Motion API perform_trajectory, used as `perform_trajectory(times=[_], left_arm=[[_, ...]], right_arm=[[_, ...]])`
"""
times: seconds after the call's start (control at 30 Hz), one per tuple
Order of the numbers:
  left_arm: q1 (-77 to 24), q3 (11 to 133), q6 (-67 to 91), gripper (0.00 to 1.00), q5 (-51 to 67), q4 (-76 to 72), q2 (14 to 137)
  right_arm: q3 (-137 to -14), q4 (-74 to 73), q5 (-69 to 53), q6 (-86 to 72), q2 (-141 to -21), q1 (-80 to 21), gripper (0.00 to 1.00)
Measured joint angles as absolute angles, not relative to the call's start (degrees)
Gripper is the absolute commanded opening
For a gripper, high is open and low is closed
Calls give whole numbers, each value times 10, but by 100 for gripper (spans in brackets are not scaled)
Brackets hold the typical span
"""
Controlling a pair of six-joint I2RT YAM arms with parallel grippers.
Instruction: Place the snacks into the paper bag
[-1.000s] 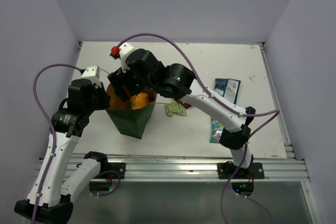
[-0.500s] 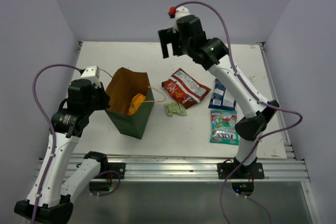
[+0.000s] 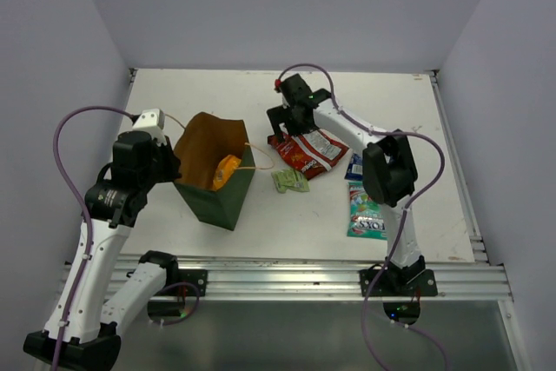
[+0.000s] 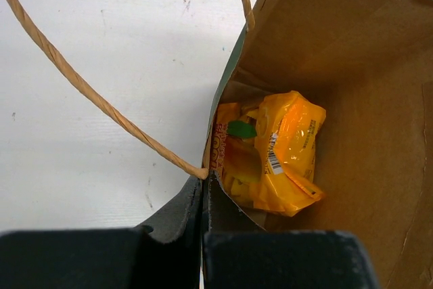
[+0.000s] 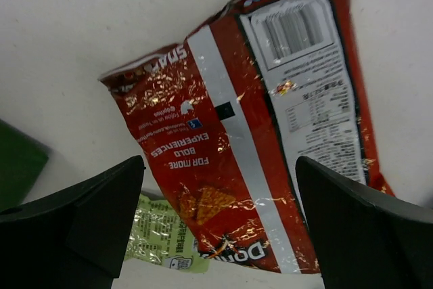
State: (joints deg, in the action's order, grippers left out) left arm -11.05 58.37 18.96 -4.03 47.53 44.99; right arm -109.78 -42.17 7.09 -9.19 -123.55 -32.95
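Left wrist — gummy bag (image 4: 270,153) lies in paper bag (image 4: 352,52).

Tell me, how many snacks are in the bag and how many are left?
One is in: the orange gummy bag lies inside the paper bag, its rim pinched by the left gripper. The right gripper hangs open over the red chip bag. Four lie outside: that one, the pale green packet, the blue-white packet, the Fox's bag.
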Motion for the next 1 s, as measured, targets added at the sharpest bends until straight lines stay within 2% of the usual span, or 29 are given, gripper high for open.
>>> perform_trajectory(times=[0.13,0.23,0.27,0.37,0.4,0.43,0.53,0.6,0.63,0.87,1.0], left_arm=[[-111,584,190,0,-44,476,450],[-111,584,190,0,-47,475,451],[-111,584,190,0,-47,475,451],[-111,584,190,0,-48,474,455],[-111,584,190,0,-48,473,455],[-111,584,190,0,-48,473,455],[-111,584,190,0,-48,473,455],[-111,584,190,0,-48,473,455],[-111,584,190,0,-48,473,455],[-111,584,189,0,-48,474,454],[-111,584,189,0,-47,475,451]], right_arm=[[-1022,-408,41,-99,-1235,-331,96],[-990,-402,30,-102,-1236,-330,90],[-984,-399,27,-103,-1236,-330,81],[-970,-388,20,-104,-1237,-329,67],[-968,-385,19,-105,-1237,-329,56],[-965,-381,19,-106,-1238,-329,50],[-963,-375,17,-109,-1242,-329,37],[-962,-371,13,-108,-1244,-329,18],[-960,-368,13,-108,-1244,-329,0],[-955,-369,22,-111,-1235,-330,0],[-1007,-451,55,-108,-1213,-333,0]])
